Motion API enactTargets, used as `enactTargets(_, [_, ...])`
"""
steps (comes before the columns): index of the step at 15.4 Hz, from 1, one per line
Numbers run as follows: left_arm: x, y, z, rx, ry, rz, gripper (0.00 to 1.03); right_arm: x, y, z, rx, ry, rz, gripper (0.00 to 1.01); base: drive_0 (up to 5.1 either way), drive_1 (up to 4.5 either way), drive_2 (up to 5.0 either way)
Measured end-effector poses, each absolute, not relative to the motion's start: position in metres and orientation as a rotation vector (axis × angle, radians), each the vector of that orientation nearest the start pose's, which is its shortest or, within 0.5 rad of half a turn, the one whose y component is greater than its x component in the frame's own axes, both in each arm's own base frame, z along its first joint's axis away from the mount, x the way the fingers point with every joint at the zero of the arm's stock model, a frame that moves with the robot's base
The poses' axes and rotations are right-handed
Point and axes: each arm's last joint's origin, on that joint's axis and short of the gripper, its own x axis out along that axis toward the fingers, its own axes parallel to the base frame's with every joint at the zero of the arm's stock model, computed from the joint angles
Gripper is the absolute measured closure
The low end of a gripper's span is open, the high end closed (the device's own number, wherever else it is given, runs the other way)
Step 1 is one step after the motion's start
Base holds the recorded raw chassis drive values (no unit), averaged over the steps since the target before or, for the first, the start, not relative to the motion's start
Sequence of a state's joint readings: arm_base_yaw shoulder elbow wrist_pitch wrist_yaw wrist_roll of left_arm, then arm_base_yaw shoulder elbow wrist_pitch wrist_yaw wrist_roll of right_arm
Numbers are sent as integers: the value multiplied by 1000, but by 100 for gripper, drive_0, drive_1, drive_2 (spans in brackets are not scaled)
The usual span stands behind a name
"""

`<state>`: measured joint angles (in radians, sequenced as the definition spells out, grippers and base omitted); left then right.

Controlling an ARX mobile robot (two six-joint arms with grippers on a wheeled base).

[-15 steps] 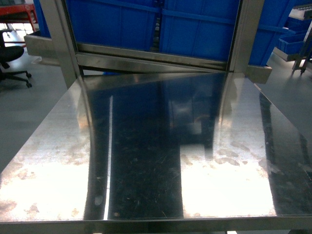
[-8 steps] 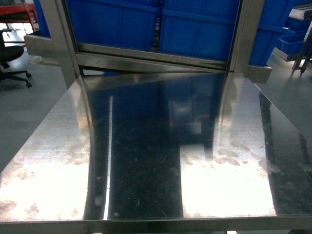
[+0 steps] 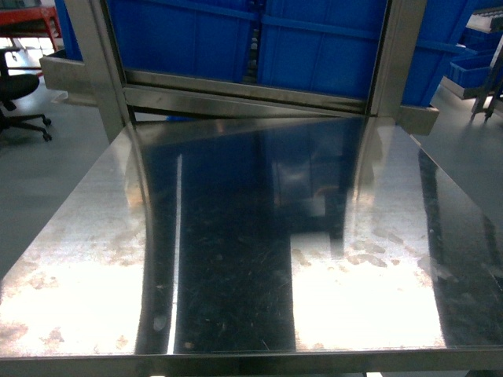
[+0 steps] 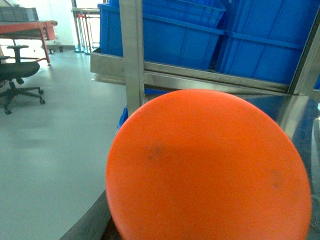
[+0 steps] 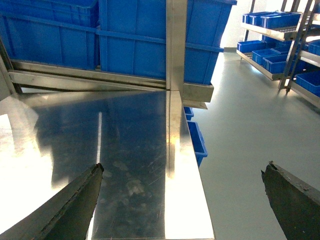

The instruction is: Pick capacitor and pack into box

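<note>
A large round orange surface (image 4: 207,167) fills most of the left wrist view, very close to the lens. My left gripper's jaws most likely hold it. Whether this orange thing is the capacitor, I cannot tell. Only a dark sliver (image 4: 102,227) shows beside its lower left edge. My right gripper (image 5: 182,170) is open and points level in front of the steel table (image 5: 125,150), with nothing between its dark fingertips (image 5: 95,172). The box is out of view. Neither gripper shows in the head view.
The shiny steel table (image 3: 236,259) has an upright steel frame (image 3: 94,63) at its back. Large blue bins (image 3: 259,39) stand behind the frame. An office chair (image 4: 17,75) stands on the grey floor at left. Shelves with small blue bins (image 5: 280,45) stand at right.
</note>
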<state>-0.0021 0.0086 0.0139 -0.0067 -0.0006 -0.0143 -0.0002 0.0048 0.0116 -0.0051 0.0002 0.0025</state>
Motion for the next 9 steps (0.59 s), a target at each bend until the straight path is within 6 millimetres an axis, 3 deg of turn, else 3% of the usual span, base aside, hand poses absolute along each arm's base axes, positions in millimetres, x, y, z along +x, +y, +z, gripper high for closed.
enactTargets(9, [97,0,167,-14,1,-2,58,97,0,167,2,-2,0,3,0,0,0])
